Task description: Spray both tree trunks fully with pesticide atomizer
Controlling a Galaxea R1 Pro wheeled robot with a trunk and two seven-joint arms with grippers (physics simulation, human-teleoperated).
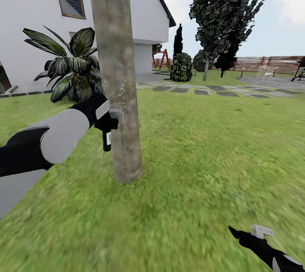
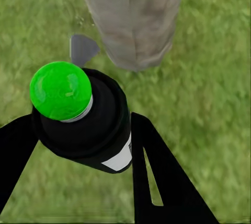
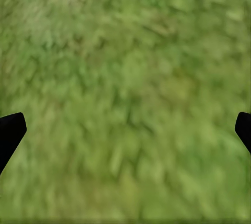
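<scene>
Head view: our left claw pinches the small near-black pesticide atomizer upright, nozzle just beside the thick grey-brown mottled tree trunk; our right claw, spread, hangs well apart.

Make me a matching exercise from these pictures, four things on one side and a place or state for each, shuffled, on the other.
Things:
1. pesticide atomizer
2. tree trunk
3. right gripper
4. palm-like plant

Places or states:
A. open above bare grass
B. beside the white house wall
C. clamped in the left gripper
D. upright, with pale droplets on its side nearest the sprayer

Pairs: 1-C, 2-D, 3-A, 4-B
</scene>
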